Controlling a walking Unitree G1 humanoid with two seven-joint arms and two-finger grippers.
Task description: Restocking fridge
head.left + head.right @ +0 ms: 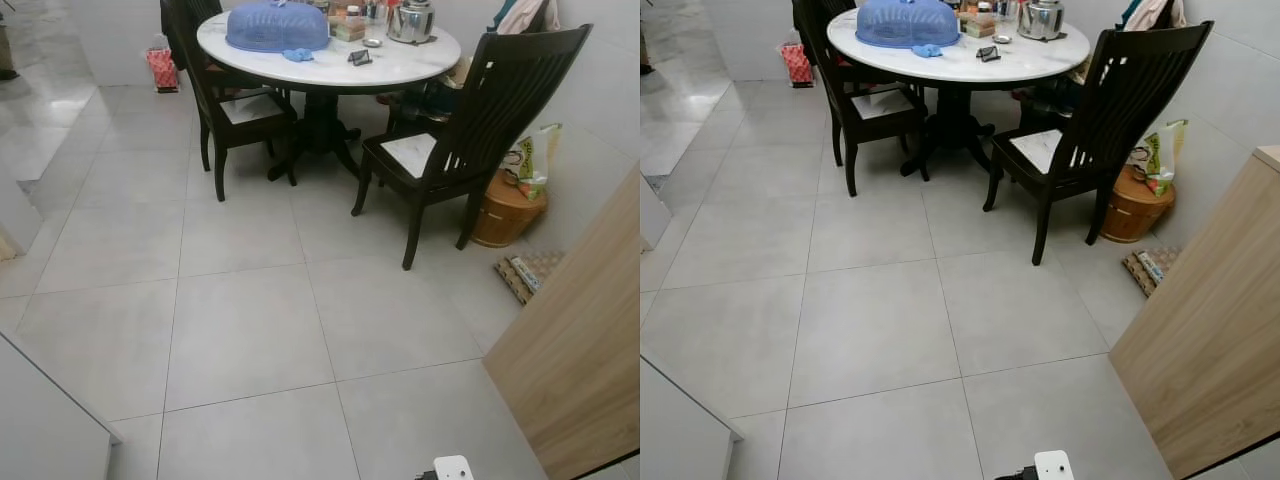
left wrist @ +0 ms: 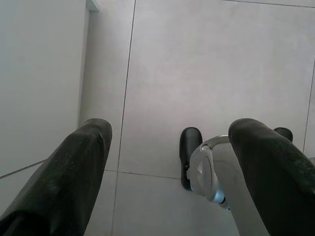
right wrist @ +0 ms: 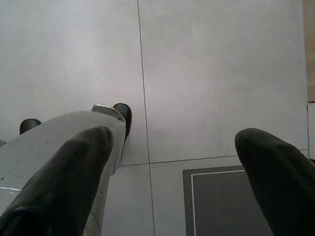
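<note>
Hanging over smooth grey floor tiles (image 2: 206, 59), the left hand (image 2: 167, 167) and right hand (image 3: 172, 172) gape wide, empty. Far ahead stands a round marble table (image 1: 400, 62) with dark slatted chairs (image 1: 480, 130) and a blue mesh dome (image 1: 277, 26). No fridge or legible writing seen.

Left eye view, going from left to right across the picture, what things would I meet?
Red patterned bag on the floor → blue mesh dome food cover on the round white marble table → shiny steel kettle → dark wooden slat-back chair → light wooden cabinet panel.
</note>
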